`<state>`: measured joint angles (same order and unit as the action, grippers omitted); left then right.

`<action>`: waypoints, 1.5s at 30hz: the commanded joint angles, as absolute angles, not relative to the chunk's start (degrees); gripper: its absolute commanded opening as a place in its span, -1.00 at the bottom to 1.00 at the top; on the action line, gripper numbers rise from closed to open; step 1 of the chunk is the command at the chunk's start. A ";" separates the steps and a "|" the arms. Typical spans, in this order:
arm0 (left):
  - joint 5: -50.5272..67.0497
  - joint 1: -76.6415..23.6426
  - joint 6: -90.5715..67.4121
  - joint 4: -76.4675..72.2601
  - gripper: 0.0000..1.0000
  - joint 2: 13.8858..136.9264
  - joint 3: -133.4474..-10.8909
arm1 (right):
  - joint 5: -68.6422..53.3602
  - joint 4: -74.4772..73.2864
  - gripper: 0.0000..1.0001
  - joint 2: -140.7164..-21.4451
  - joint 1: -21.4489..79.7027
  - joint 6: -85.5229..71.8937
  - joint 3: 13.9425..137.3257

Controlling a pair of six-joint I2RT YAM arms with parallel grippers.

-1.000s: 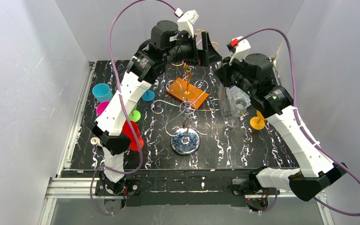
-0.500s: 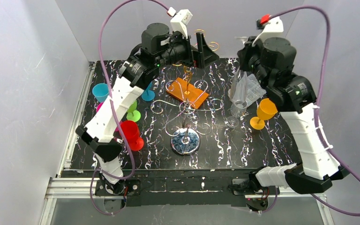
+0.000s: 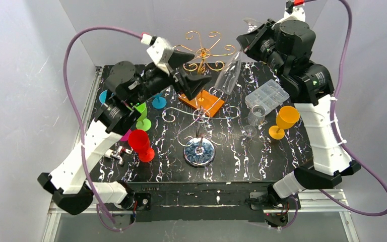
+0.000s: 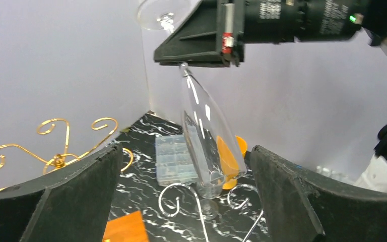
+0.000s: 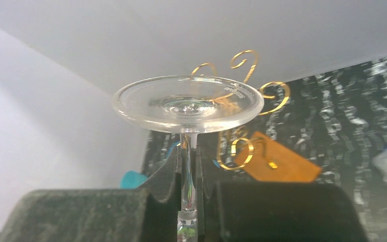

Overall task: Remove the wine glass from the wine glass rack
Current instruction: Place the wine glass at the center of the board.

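Hanging inverted from right gripper [image 3: 243, 44]: clear wine glass [image 3: 228, 76], just beside wine glass rack [image 3: 201, 50], off its scrolls.
Left wrist: left gripper [image 4: 186, 201] spread wide, empty.
Right wrist: fingers [image 5: 262, 206] pinch the thin stem under the foot. Likely light, slick, fragile, so the stem is the sound hold.

Top external: high behind near edge, looking down, whole tabletop [image 3: 267, 151] in frame. Left wrist: raised, faces right edge. Right wrist: close on wine glass [image 5: 187, 103] foot, faces left edge. Both wrists share glass, wine glass rack [image 4: 58, 160].
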<state>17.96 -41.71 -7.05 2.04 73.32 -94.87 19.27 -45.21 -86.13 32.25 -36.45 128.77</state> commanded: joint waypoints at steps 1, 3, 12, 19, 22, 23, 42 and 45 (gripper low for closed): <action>19.84 -42.00 4.92 -8.20 0.93 66.65 -87.29 | 12.76 -32.81 -0.97 -84.23 32.26 -47.62 126.93; 20.11 -41.95 7.56 -10.42 0.93 64.34 -83.13 | 11.84 -31.07 -0.97 -84.44 32.21 -49.38 127.14; 23.94 -41.98 17.37 -16.86 0.75 60.94 -75.65 | 6.94 -25.05 -0.97 -84.83 32.26 -55.41 126.90; 21.04 -42.16 18.16 -21.25 0.51 63.46 -75.55 | 3.76 -22.19 -0.97 -83.58 32.26 -59.01 123.11; 20.12 -42.24 16.85 -23.93 0.36 64.27 -75.38 | 4.28 -20.71 -0.97 -82.18 32.26 -59.72 120.51; 19.80 -42.39 16.32 -24.54 0.29 64.59 -75.58 | 4.49 -20.01 -0.97 -81.61 32.26 -60.13 119.42; 5.12 -48.55 17.63 -36.27 -0.49 71.47 -77.00 | 9.42 -3.54 -0.97 -73.39 32.26 -71.58 100.67; 4.26 -48.93 17.51 -37.18 -0.61 72.31 -77.57 | 9.42 -2.99 -0.97 -73.39 32.26 -72.22 100.16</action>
<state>7.68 -47.81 17.41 -32.45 71.07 -75.61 11.57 -8.40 -75.02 31.22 -70.26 100.68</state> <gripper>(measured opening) 0.233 0.121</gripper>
